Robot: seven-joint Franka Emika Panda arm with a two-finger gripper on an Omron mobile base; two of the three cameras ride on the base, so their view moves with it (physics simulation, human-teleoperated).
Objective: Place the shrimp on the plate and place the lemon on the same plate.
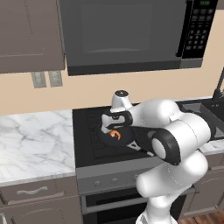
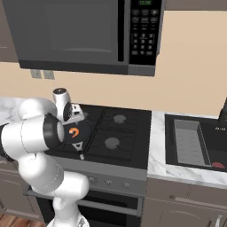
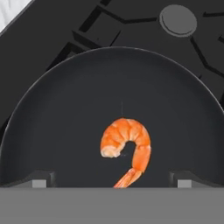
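Where the marble worktop (image 1: 30, 140) ends on the left, the black stove (image 2: 116, 133) begins, and a black frying pan (image 1: 114, 136) sits on its front left burner. The shrimp (image 3: 127, 148) lies curled inside the pan, a little toward the pan's near rim as the hand camera sees it, its tail pointing down toward the fingers. The gripper (image 3: 111, 180) hangs just above the pan, its two dark fingertips (image 3: 41, 179) spread wide, one to either side of the shrimp and apart from it; it holds nothing. From the base cameras the hand covers much of the pan, so how close the tips are to the pan floor is hard to judge. The pan's handle (image 2: 79, 148) sticks out toward the stove's front edge. Further right, past a strip of marble, a sink (image 2: 197, 144) is sunk into the worktop, with something red (image 2: 218, 165) at its near right corner.
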